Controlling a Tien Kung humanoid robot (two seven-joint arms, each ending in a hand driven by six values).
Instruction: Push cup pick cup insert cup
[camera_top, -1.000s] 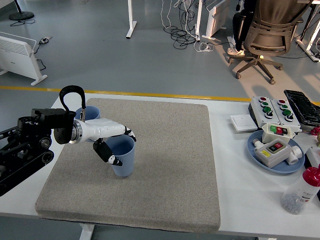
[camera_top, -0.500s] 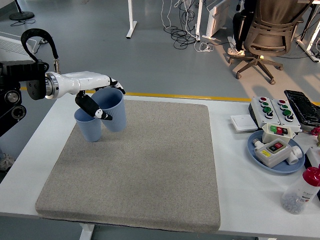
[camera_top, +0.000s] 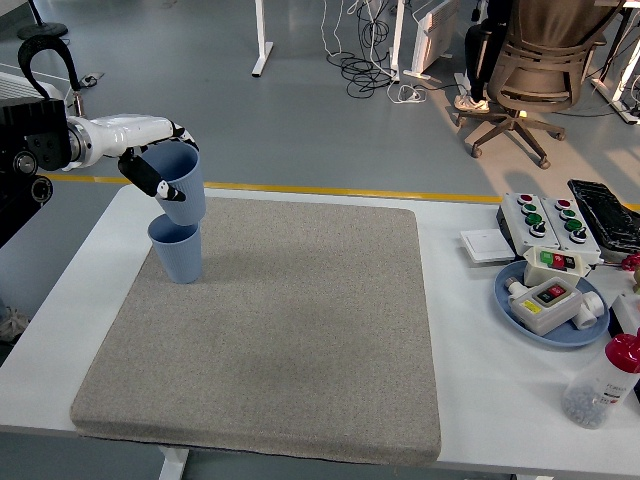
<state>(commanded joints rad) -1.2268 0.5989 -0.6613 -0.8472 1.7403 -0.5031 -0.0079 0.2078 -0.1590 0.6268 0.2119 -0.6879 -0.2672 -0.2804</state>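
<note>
Fingers (camera_top: 150, 178) wrapped round the top cup (camera_top: 180, 184), left hand (camera_top: 152, 165) holding it upright w/ its base right over the mouth of the lower cup (camera_top: 178, 254). Lower cup stands at the mat's (camera_top: 290, 330) far-left corner; can't tell if they touch

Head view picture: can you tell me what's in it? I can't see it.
The robot's left hand holds a blue cup in its fingers, right above a second blue cup standing on a grey mat. To the right, on the white table, sit button boxes on a blue plate and a red-capped bottle.
</note>
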